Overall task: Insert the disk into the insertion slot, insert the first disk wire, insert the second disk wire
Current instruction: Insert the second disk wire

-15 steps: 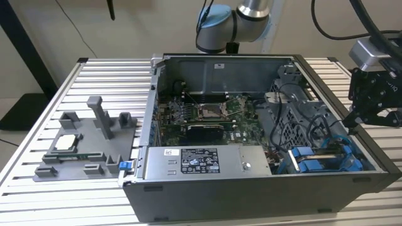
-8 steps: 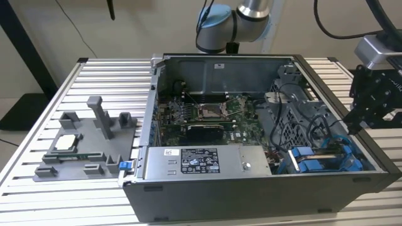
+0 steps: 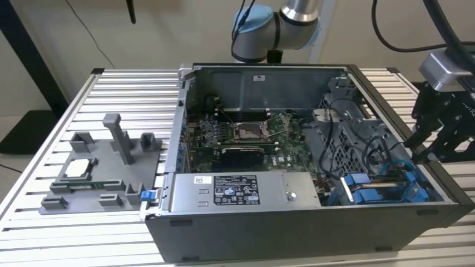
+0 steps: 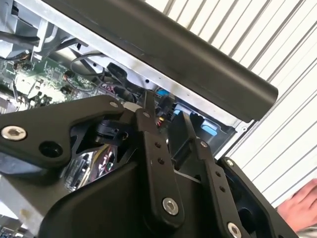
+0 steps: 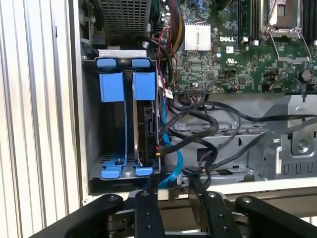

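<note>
The insertion slot (image 5: 116, 89) is a grey bay with blue rails in the corner of the open computer case, seen also in the exterior view as the insertion slot (image 3: 355, 189). The disk (image 5: 147, 124) stands on edge inside it, held by its blue carrier. A blue wire (image 5: 174, 161) and black wires (image 5: 208, 129) curl right beside the disk's edge; whether any is plugged in I cannot tell. My gripper (image 5: 173, 184) hovers just outside the case wall, facing the bay, open with nothing between its fingers. It also appears as the gripper (image 3: 417, 153) and the gripper (image 4: 166, 116).
A grey labelled power-supply box (image 3: 237, 192) fills the case's front. The motherboard (image 3: 245, 133) lies behind it. On the ribbed table (image 3: 126, 89), at the exterior view's left, stands a grey fixture (image 3: 97, 172). A person's hand (image 4: 302, 203) rests on the table near the gripper.
</note>
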{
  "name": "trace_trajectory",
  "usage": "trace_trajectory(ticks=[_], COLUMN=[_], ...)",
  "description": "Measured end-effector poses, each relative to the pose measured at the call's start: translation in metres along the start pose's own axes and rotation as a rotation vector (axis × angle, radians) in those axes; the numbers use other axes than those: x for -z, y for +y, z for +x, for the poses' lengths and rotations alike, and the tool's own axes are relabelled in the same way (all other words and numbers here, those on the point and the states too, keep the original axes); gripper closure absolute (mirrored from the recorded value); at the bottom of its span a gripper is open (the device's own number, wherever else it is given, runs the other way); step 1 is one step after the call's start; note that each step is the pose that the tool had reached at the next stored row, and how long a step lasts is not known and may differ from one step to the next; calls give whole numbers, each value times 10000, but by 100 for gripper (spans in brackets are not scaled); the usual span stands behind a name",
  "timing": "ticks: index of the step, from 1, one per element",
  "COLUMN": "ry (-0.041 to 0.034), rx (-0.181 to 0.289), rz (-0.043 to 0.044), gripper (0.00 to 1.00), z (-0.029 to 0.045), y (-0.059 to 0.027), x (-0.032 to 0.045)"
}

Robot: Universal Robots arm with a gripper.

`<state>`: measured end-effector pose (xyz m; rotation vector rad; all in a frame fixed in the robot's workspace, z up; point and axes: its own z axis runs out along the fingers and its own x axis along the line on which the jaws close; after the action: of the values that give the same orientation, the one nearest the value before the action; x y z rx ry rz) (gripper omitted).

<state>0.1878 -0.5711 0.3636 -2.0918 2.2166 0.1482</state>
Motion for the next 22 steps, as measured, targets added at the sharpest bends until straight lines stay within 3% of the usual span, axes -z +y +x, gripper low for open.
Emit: trace_trajectory(ticks=[9,13,14,22], ry=[-43,-185,-202,-249], rx=[-79,-91,-92,-93], rz=[17,10,9,9], gripper=[0,0,100,100], z=[8,8,8,10], y=[-22,-32,-32,-35], x=[-64,-65,-64,-75])
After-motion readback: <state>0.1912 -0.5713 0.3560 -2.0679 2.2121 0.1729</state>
